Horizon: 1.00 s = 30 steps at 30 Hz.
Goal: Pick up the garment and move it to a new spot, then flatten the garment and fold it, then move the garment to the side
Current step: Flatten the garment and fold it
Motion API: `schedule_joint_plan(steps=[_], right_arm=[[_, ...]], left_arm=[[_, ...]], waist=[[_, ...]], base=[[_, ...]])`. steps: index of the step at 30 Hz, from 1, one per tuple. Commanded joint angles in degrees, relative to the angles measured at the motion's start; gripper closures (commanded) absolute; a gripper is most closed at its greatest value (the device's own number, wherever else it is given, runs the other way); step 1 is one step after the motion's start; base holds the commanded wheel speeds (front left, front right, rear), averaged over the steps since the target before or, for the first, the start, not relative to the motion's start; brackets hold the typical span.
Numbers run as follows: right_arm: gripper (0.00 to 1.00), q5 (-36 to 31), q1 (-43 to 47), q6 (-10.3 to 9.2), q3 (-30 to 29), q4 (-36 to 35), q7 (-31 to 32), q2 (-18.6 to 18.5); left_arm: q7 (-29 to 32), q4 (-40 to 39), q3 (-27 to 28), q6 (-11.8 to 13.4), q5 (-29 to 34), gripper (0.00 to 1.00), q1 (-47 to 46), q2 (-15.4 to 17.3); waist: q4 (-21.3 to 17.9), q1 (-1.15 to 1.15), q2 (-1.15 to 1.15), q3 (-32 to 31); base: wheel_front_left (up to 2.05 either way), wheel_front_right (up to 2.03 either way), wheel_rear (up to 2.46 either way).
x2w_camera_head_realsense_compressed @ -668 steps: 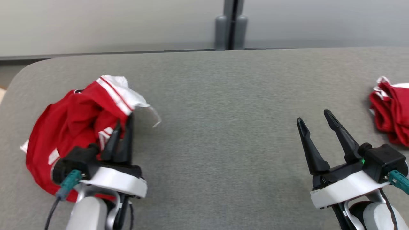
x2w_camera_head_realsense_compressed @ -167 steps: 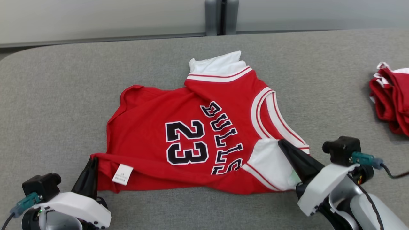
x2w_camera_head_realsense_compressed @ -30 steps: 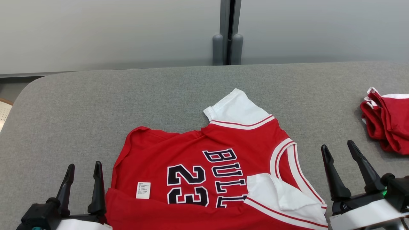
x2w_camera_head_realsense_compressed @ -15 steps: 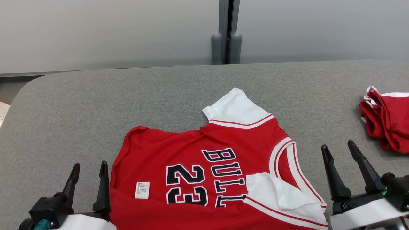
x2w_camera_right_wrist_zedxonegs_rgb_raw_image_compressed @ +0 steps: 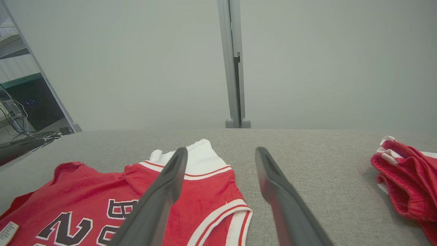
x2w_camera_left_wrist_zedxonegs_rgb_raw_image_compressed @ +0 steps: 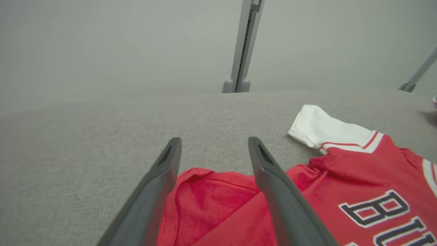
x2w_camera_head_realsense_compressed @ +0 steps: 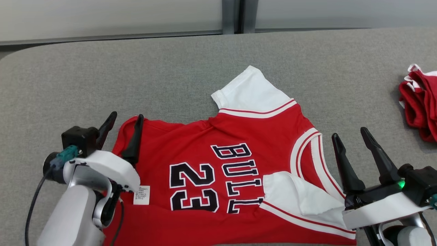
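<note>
Since the jersey (x2w_camera_head_realsense_compressed: 245,136) lies near-centre on the table (x2w_camera_head_realsense_compressed: 191,58) with its far-left corner rumpled, the left gripper (x2w_camera_head_realsense_compressed: 125,118) straddles that corner, jaws wide, likely to flatten it, while the right gripper (x2w_camera_head_realsense_compressed: 350,134) hovers wide-open just right of it.

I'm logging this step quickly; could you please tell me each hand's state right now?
Left hand: open, holding nothing, over a corner of the jersey.
Right hand: open, holding nothing, beside the jersey.
</note>
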Motion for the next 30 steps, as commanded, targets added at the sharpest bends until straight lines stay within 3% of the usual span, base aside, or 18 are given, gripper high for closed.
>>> schedule_joint_plan(steps=[1,5,11,12,13,14,30], right_arm=[[0.00,-0.01,-1.41,-0.02,0.31,0.54,-0.55,0.06],[0.00,0.34,-2.41,-0.02,0.77,2.03,-1.37,0.33],[0.00,0.56,-3.31,-0.02,0.60,3.58,-2.16,0.51],[0.00,0.76,-3.48,-0.02,0.58,3.87,-2.29,0.51],[0.00,1.00,-3.89,-0.02,0.53,4.21,-2.43,0.39],[0.00,1.08,-4.31,-0.02,0.41,4.56,-2.47,0.20],[0.00,4.00,-16.00,-0.02,0.05,10.48,-2.68,-4.95]], left_arm=[[0.27,5.11,-0.04,-1.17,-0.77,0.00,-3.70,0.31],[0.61,15.18,-0.67,-2.85,-1.56,0.00,-8.54,0.92],[-0.52,23.63,-0.72,-3.63,-2.56,0.00,-12.81,1.19],[-0.78,24.88,-0.97,-3.87,-2.55,0.56,-13.46,1.33],[-1.54,25.79,-1.00,-3.93,-2.82,0.96,-14.14,1.34],[-1.99,26.76,-1.19,-4.05,-2.95,1.00,-14.73,1.37],[-7.84,34.15,-5.48,-4.82,-4.97,1.00,-20.17,-0.22]], waist=[[-1.66,0.00,0.00,2.68],[-2.68,0.00,0.00,4.16],[-3.02,0.00,0.00,4.87],[-3.08,0.00,0.00,4.98],[-3.12,0.00,0.00,5.10],[-3.12,0.00,0.00,5.18],[-0.18,0.00,0.00,6.68]], base=[[0.00,0.00,0.00],[0.00,0.00,0.00],[0.00,0.00,0.00],[0.00,0.00,0.00],[0.00,0.00,0.00],[0.00,0.00,0.00],[0.00,0.00,0.00]])
